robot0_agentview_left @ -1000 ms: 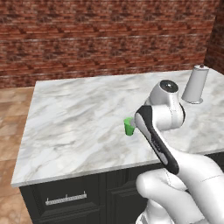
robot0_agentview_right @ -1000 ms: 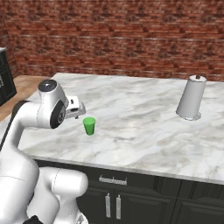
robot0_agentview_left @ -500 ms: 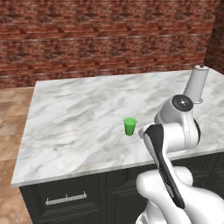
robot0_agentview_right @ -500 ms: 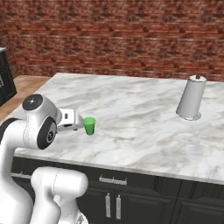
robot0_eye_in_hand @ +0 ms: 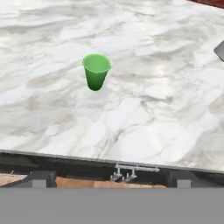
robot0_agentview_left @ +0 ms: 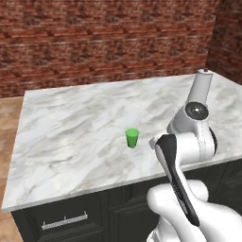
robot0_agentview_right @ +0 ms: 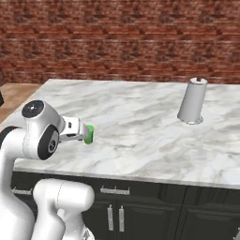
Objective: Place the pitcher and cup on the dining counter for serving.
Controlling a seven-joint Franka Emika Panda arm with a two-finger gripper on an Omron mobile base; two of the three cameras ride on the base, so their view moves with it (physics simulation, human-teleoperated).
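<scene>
Nearest, at the bottom of the hand view, the two dark finger tips (robot0_eye_in_hand: pixel 38 179) stand far apart with nothing between them, so the hand (robot0_eye_in_hand: pixel 108 180) is spread and empty, hanging off the near edge of the tabletop (robot0_eye_in_hand: pixel 144 131); black cabinet fronts with silver handles (robot0_eye_in_hand: pixel 131 171) sit just beyond the tips. Farther in, at upper left of centre in that frame, the cup (robot0_eye_in_hand: pixel 96 71) stands upright on the marble, rim up, apart from the hand. It looks set down for serving, well in from the edge where it is unlikely to be knocked off. In the left base view the cup (robot0_agentview_left: pixel 132 137) sits mid-frame. Farthest, at the upper right, a tall grey-white cylinder (robot0_agentview_left: pixel 199 88) stands upright. With the cup apparently delivered, the pitcher is probably what remains.
</scene>
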